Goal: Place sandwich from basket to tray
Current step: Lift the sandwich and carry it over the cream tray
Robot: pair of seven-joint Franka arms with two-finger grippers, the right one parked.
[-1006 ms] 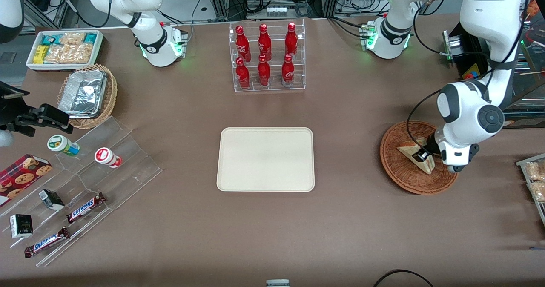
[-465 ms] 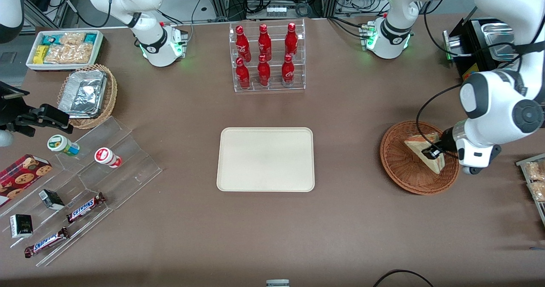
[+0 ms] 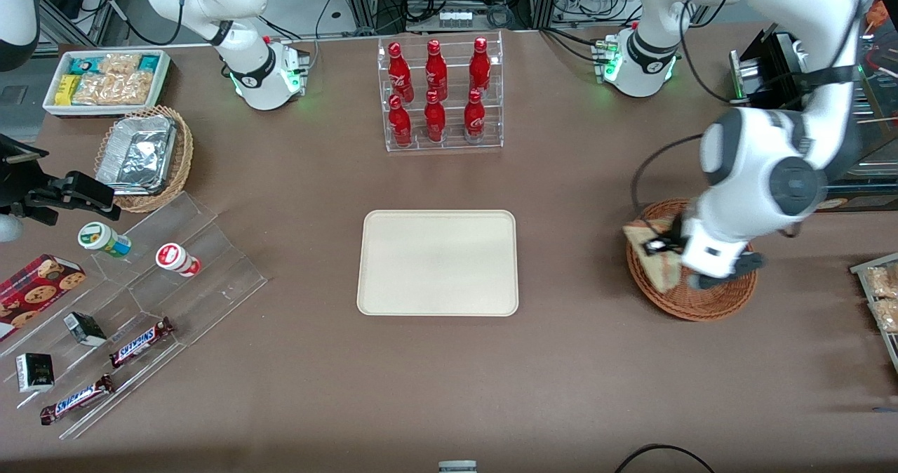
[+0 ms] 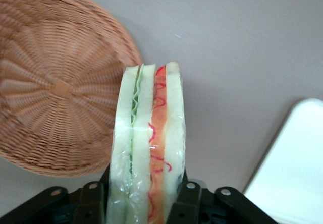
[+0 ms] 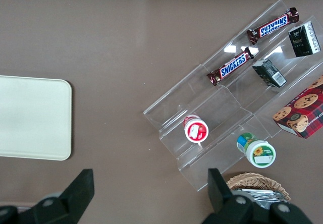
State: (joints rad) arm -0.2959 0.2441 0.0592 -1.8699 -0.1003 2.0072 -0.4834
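Since half a second ago, arm and sandwich [image 3: 649,245] have swung toward the tray [image 3: 438,263]: the wedge then sat over the basket's [image 3: 691,303] middle, and now hangs over its tray-side rim, lifted clear of the weave.

Landmark: tray, mid-table, bare.
- Toward parked arm's end from tray: clear stepped display stand [image 3: 151,304] with Snickers bars [image 3: 140,342] and two small jars [image 3: 105,240]; farther from front camera, tan wicker basket with foil containers [image 3: 145,156] and white bin of snack packets [image 3: 106,80].
- Farther from front camera than tray: clear rack of red bottles [image 3: 439,94].
- Toward working arm's end from tray: basket, well apart from it.

Gripper [image 3: 656,246] between tray and basket centre, over the rim. Wrist view: fingers [image 4: 187,200] clamped on the sandwich [image 4: 148,146] faces, striped cut edge showing, basket [image 4: 55,82] empty beneath, tray [image 4: 295,171] corner near.
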